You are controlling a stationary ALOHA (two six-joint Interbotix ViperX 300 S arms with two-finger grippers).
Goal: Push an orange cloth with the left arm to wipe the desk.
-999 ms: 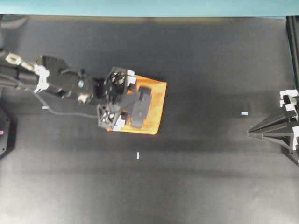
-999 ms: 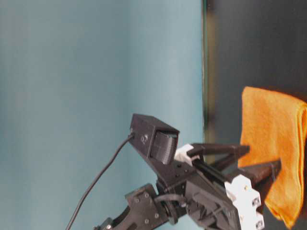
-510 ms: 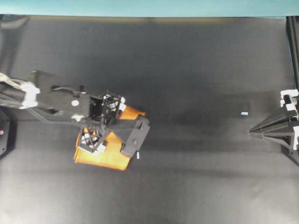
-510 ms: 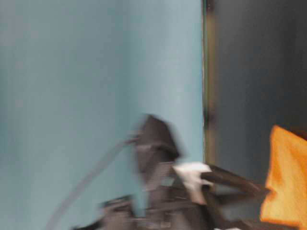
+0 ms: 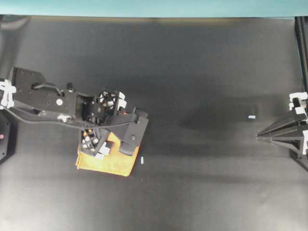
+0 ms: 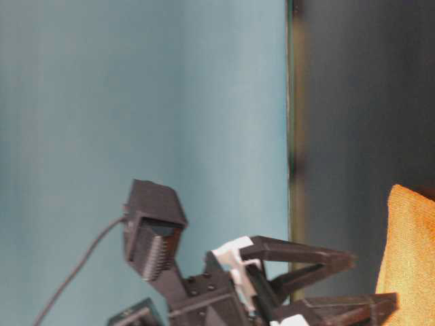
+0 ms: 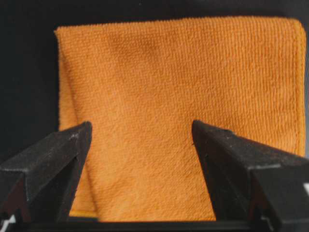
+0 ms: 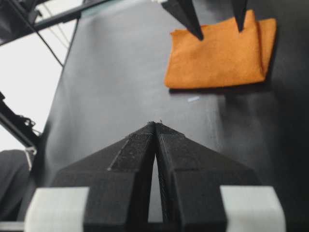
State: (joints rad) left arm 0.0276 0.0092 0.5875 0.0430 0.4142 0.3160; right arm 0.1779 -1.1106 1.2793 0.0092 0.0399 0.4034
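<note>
The orange cloth (image 5: 108, 161) lies flat and folded on the black desk (image 5: 192, 72), left of the middle. The left arm reaches in from the left. Its gripper (image 5: 119, 139) hangs over the cloth's upper right part, jaws open and empty. In the left wrist view the cloth (image 7: 178, 96) fills the gap between the two spread fingers of the gripper (image 7: 141, 125). In the table-level view one fingertip stops just short of the cloth (image 6: 411, 258) and the other overlaps its edge. The right gripper (image 5: 260, 136) is shut and parked at the right edge, seen closed in its wrist view (image 8: 155, 123).
Small pale tape marks lie just right of the cloth (image 5: 142, 160) and near the right gripper (image 5: 251, 117). A teal wall (image 5: 154, 7) runs along the desk's far edge. A dark stand (image 5: 5, 134) sits at the left edge.
The left gripper slid the cloth from the middle down and to the left. In the last half second the cloth stayed put and the arm drew back a little, its gripper still over it.
</note>
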